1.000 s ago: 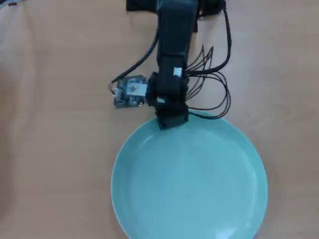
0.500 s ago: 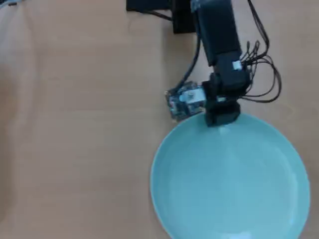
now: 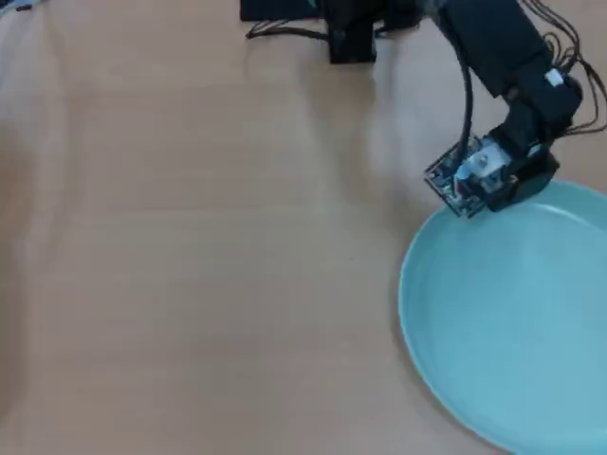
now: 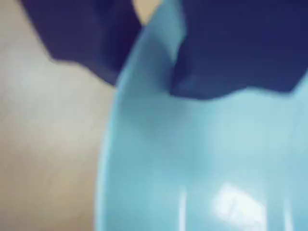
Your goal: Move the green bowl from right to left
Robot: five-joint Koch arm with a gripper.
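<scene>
The green bowl (image 3: 517, 313) is a wide, shallow, pale aqua dish lying on the table at the lower right of the overhead view, cut off by the right and bottom edges. My black gripper (image 3: 507, 194) is down at the bowl's far rim. In the wrist view the bowl (image 4: 192, 159) fills the lower right. Its rim runs up between my two dark jaws, one outside and one inside the rim. The gripper (image 4: 144, 86) looks closed on the rim.
The wooden table (image 3: 190, 246) stretches bare across the left and middle of the overhead view. The arm's base (image 3: 351, 28) and cables sit at the top edge, behind the bowl.
</scene>
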